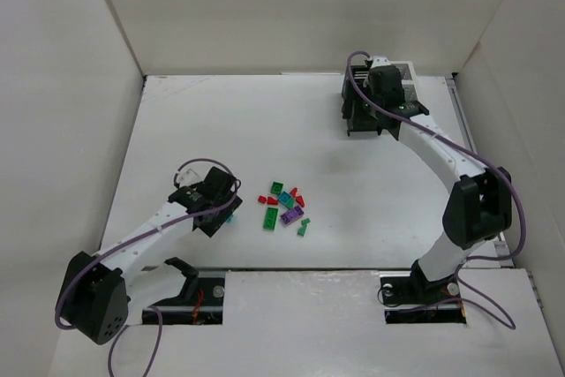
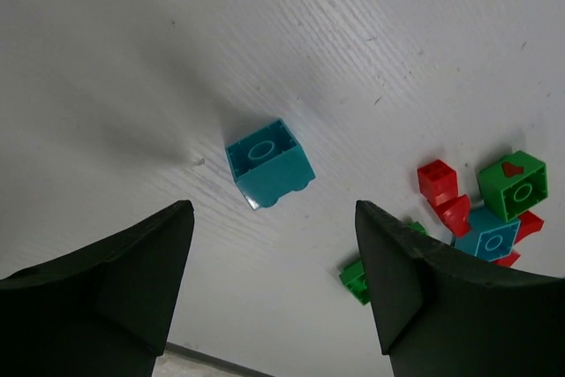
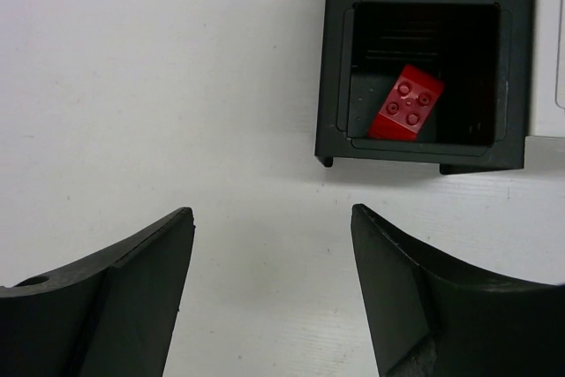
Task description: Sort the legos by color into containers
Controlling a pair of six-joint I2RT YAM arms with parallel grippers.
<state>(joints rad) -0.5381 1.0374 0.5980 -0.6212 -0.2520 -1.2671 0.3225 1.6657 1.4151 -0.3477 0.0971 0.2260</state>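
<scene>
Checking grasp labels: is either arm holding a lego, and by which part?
Nothing is held. The left fingers stand open, the teal brick lying untouched on the table; the right fingers are open and empty, a red brick lying in the black bin.

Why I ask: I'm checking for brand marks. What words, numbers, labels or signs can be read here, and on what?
No text, number or brand can be read in any view.
Red brick in the black bin: plain studs only.
Teal brick: a plain ring on top, no lettering.
Green brick: a small red triangle on top; I cannot tell whether it is a printed sign or a separate piece.
</scene>
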